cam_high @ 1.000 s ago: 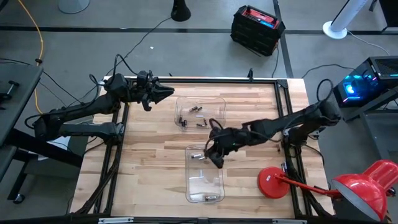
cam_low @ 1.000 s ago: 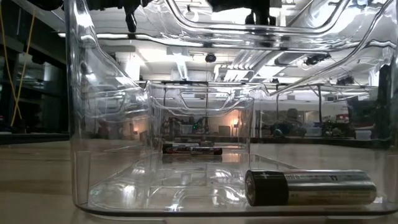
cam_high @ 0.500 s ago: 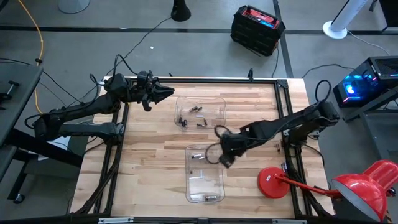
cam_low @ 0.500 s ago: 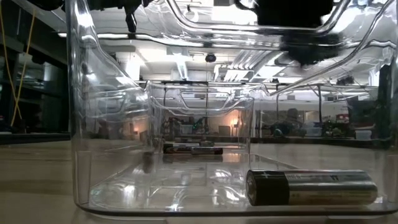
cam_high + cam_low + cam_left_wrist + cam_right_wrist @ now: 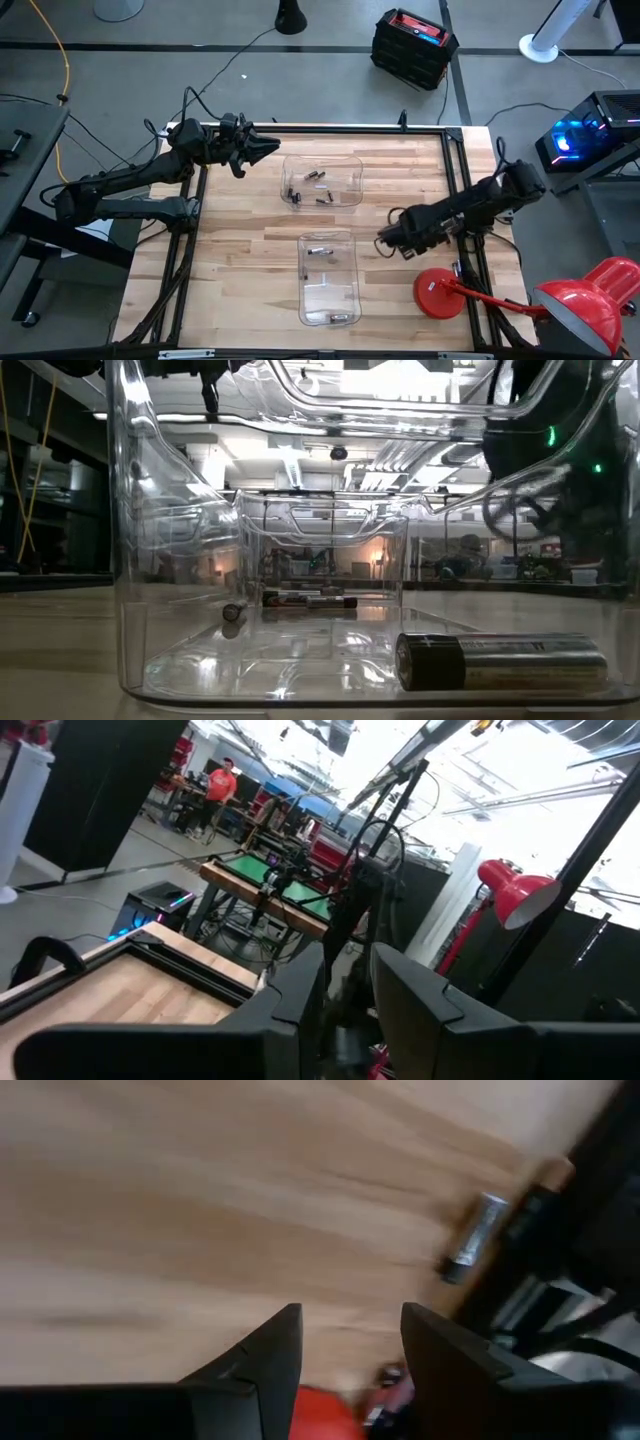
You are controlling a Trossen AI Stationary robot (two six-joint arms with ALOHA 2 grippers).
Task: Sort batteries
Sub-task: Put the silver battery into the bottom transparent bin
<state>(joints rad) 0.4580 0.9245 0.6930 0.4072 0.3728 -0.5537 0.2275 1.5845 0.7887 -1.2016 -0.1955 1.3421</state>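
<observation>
The wooden table (image 5: 400,190) is evenly and brightly lit from above, with soft, faint shadows. Ceiling lights are mirrored and warped in the clear bin (image 5: 130,560). Strong motion blur is seen in the right wrist view; glare whitens the left wrist view's background.

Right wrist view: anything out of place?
Yes: one battery lies loose on the bare wooden table, not in either clear bin. The right gripper, fingers open, holds nothing.
</observation>
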